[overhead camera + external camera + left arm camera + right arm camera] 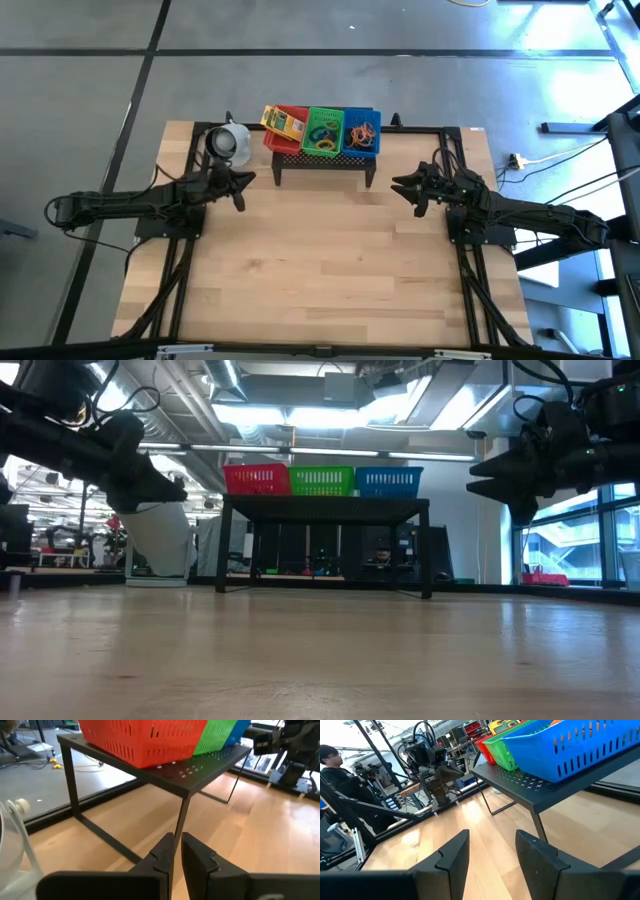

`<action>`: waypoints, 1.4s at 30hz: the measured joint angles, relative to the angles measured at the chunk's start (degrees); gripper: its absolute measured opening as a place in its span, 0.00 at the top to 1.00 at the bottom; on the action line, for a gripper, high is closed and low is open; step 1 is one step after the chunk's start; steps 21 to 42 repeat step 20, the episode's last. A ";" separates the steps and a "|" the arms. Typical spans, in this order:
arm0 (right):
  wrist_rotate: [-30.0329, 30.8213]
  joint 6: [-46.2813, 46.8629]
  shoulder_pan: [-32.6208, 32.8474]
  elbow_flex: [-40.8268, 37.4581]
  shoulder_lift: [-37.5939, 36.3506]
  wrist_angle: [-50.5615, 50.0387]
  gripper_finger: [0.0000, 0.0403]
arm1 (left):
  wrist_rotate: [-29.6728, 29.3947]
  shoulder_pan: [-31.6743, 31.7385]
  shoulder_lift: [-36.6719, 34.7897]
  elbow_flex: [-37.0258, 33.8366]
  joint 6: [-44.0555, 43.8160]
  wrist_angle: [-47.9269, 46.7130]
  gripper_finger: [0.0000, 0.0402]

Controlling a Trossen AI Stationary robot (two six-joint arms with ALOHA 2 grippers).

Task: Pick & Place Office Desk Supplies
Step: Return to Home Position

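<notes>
Right wrist view: right gripper point(492, 836) agape

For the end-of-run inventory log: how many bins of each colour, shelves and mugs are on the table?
red bin: 1
green bin: 1
blue bin: 1
black shelf: 1
mug: 0
Total: 4

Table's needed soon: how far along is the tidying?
Done: red slotted plastic bin, green bin and blue bin, holding coloured loops and a yellow packet, stand on the black metal shelf. In hand: nothing; left gripper shut, right gripper open, both empty above the wooden table. Left: apparently only parking the arms.
</notes>
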 joint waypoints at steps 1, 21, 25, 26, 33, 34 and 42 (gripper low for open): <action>0.01 -0.02 0.00 0.00 0.00 0.00 0.60 | 0.00 0.00 0.01 0.02 0.00 -0.35 0.94; 0.00 -0.07 0.00 0.04 0.00 0.02 0.60 | -0.02 0.00 -0.01 0.02 0.00 -0.38 0.93; 0.00 -0.07 0.00 0.04 0.00 0.02 0.60 | -0.02 0.00 -0.01 0.02 0.00 -0.38 0.93; 0.00 -0.07 0.00 0.04 0.00 0.02 0.60 | -0.02 0.00 -0.01 0.02 0.00 -0.38 0.93; 0.00 -0.07 0.00 0.04 0.00 0.02 0.60 | -0.02 0.00 -0.01 0.02 0.00 -0.38 0.93; 0.00 -0.07 0.00 0.04 0.00 0.02 0.60 | -0.02 0.00 -0.01 0.02 0.00 -0.38 0.93; 0.00 -0.07 0.00 0.04 0.00 0.02 0.60 | -0.02 0.00 -0.01 0.02 0.00 -0.38 0.93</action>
